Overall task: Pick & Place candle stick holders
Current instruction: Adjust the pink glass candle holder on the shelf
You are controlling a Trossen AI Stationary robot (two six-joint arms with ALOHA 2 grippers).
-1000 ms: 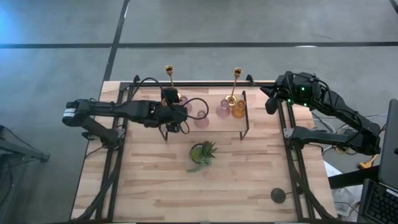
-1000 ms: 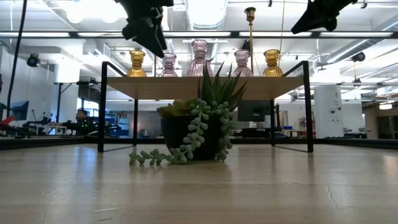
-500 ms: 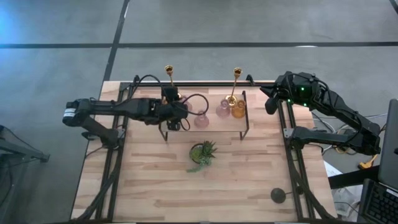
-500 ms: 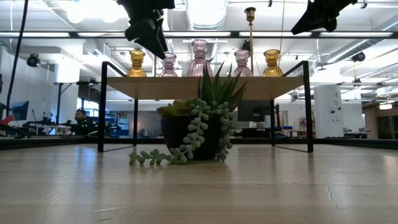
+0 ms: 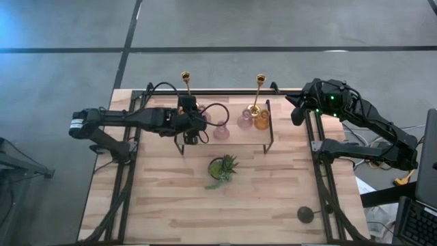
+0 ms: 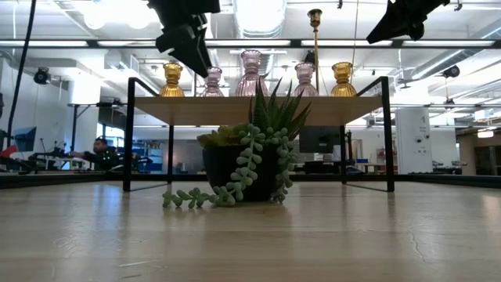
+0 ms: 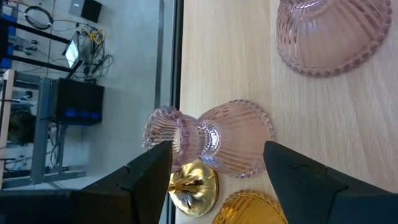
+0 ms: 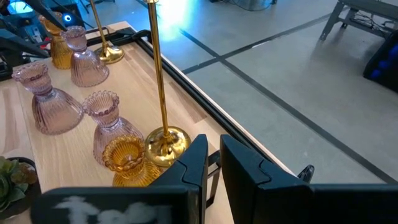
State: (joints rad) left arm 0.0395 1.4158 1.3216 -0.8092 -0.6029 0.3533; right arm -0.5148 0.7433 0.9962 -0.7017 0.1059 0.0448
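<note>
Several candle stick holders stand by their bases on a small black-framed wooden shelf (image 5: 235, 141) at the far side of the table. These are two tall gold sticks (image 5: 185, 77) (image 5: 259, 82), three pink glass holders (image 6: 250, 73) and two amber ones (image 6: 342, 78). My left gripper (image 5: 192, 130) hangs open above the shelf's left end. In the left wrist view its fingers stand on either side of a pink holder (image 7: 208, 137) without touching it. A gold base (image 7: 193, 190) and an amber holder (image 7: 249, 208) sit beside that holder. My right gripper (image 5: 296, 115) waits shut at the far right. A black holder (image 5: 305, 214) stands at the near right.
A small potted spiky green plant (image 5: 222, 167) with trailing strands stands on the table in front of the shelf. Black frame rails (image 5: 321, 171) run along the table's left and right sides. Bare wood lies toward the near edge. A person (image 6: 98, 149) sits far behind.
My left gripper has crept slightly toward the table's far edge above the shelf's left end and stays open. The holders have not moved.
</note>
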